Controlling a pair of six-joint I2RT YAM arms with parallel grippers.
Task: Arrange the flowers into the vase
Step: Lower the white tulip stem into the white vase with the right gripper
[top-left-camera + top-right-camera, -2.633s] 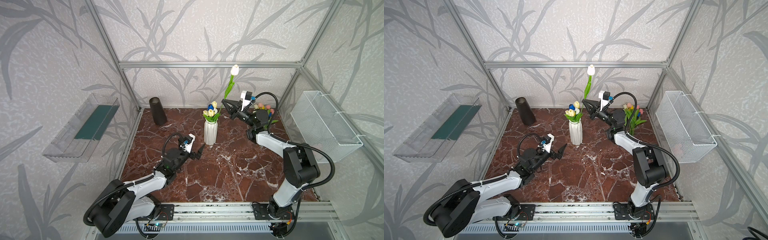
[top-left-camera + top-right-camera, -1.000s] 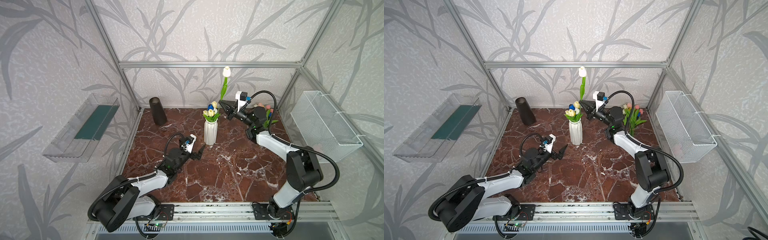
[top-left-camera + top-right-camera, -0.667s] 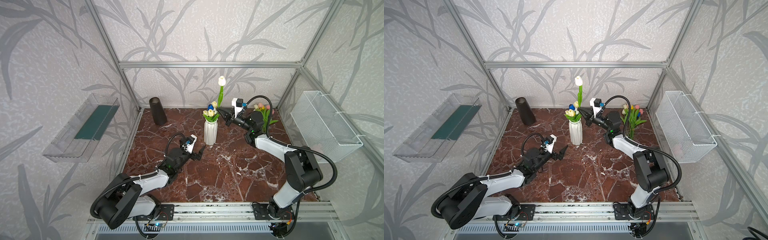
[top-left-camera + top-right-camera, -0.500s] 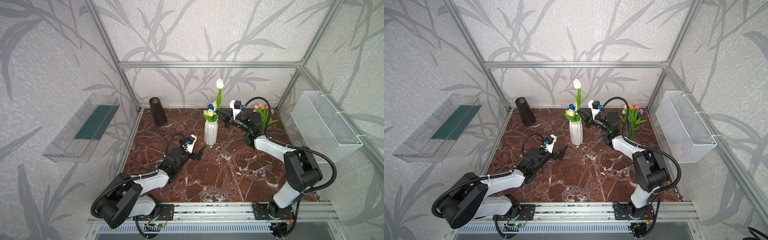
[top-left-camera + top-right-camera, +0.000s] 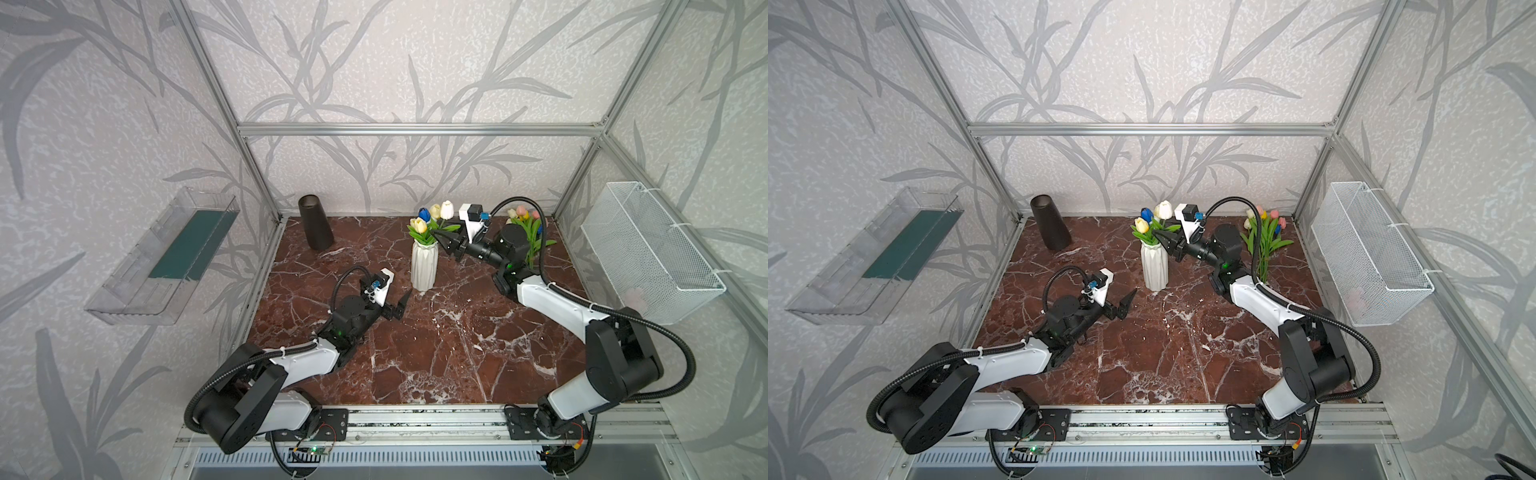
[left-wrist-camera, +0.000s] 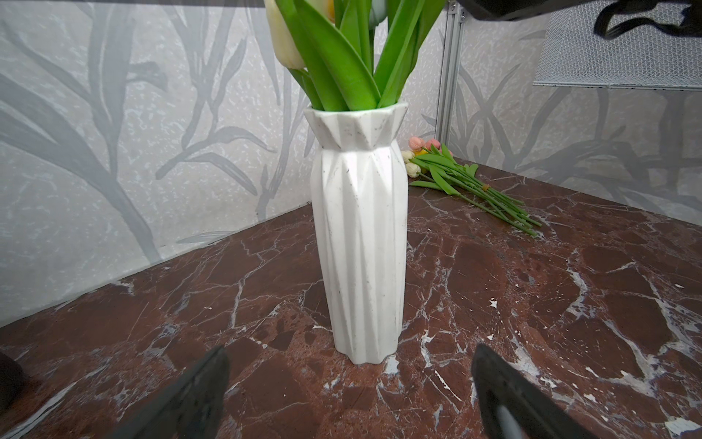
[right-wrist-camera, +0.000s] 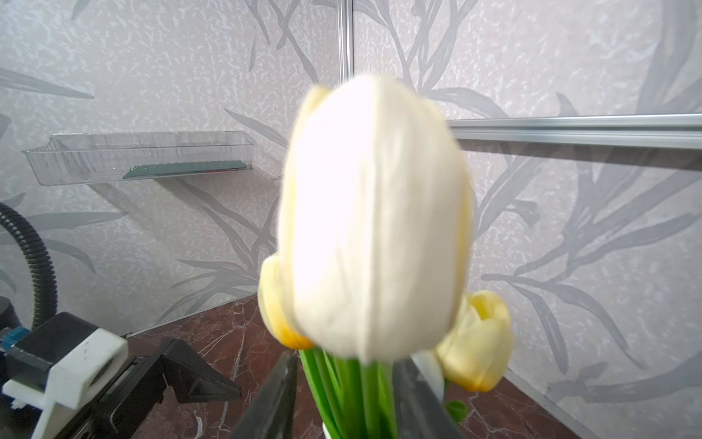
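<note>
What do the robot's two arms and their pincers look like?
The left arm and right arm have white links, black joints and black ribbed cables. Each wrist carries a white camera block; the left gripper and right gripper have black, pointed, wedge-shaped fingers.

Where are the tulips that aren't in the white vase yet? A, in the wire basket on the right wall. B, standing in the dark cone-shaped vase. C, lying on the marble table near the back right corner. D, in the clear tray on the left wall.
C: in the left wrist view the loose tulips lie flat on the marble table, and both top views place them by the back right corner.
</note>
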